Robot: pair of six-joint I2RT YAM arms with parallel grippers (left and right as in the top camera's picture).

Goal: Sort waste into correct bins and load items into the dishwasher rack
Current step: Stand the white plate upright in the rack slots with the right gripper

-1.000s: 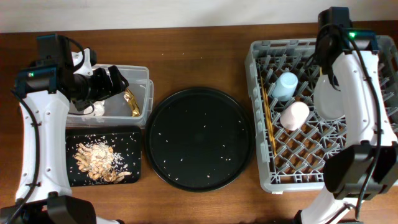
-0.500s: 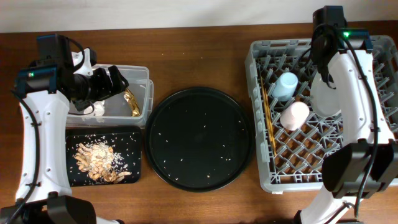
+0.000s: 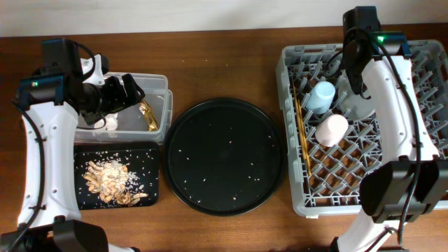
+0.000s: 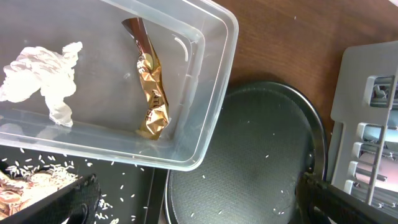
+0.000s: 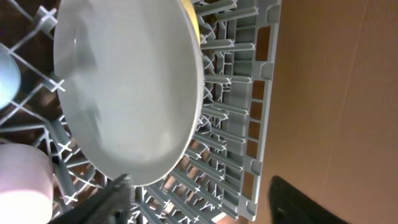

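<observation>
Two trays lie nearest you on the surface (image 3: 224, 63): a shallow black rectangular one (image 3: 84, 201) on the left, holding brownish food scraps (image 3: 108, 178) and scattered crumbs, and a large round black one (image 3: 224, 140) just beside it. Just beyond the rectangular tray stands the clear tub (image 3: 165, 105), with the white tissue (image 4: 40, 78) and the gold-brown wrapper (image 4: 152, 93) lying inside, apart from each other. Your left tool (image 4: 202, 200) hangs over that tub with its fingers spread wide and nothing between them. On the right, the grey rack (image 3: 294, 189) holds the chopsticks (image 3: 303, 136), the pink cup (image 3: 331, 129) and, farther back, the blue cup (image 3: 322, 96). Your right tool (image 5: 208, 199) is also spread apart and empty, just beside the pale plate (image 5: 124, 93), which stands on edge among the pegs with a yellow rim (image 5: 194, 25) behind it.
</observation>
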